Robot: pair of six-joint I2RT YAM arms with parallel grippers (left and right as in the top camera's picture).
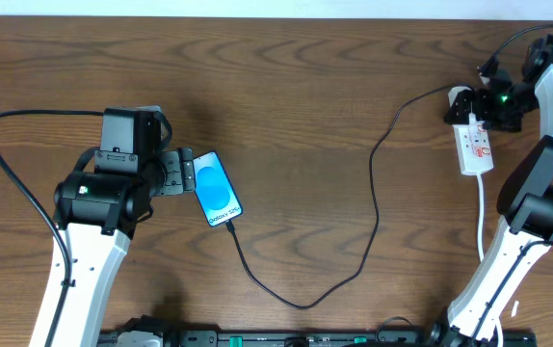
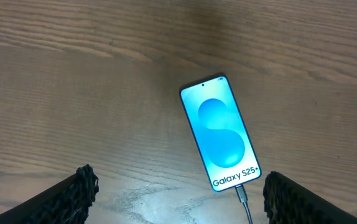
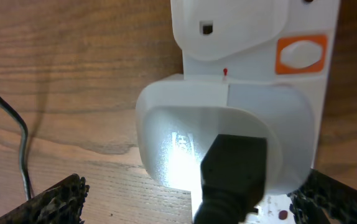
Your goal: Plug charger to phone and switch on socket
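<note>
The phone [image 1: 216, 188] lies flat left of centre with its blue screen lit [image 2: 222, 134]. The charger [image 1: 377, 202], a thin black cable, has its plug tip [image 2: 242, 193] seated in the phone's lower end. From there it loops across the table to a white adapter [image 3: 222, 130] on the socket [image 1: 476, 146]. My left gripper [image 1: 182, 172] is open just left of the phone, and its fingers [image 2: 73, 193] hold nothing. My right gripper [image 1: 474, 108] hangs open over the socket's far end, its fingers [image 3: 57, 202] straddling the adapter. An orange switch [image 3: 301, 53] shows on the strip.
A black plug [image 3: 231, 177] sticks out of the white adapter. The socket's white cord [image 1: 484, 217] runs toward the front beside the right arm's base. A black arm cable [image 1: 7, 164] curves along the left edge.
</note>
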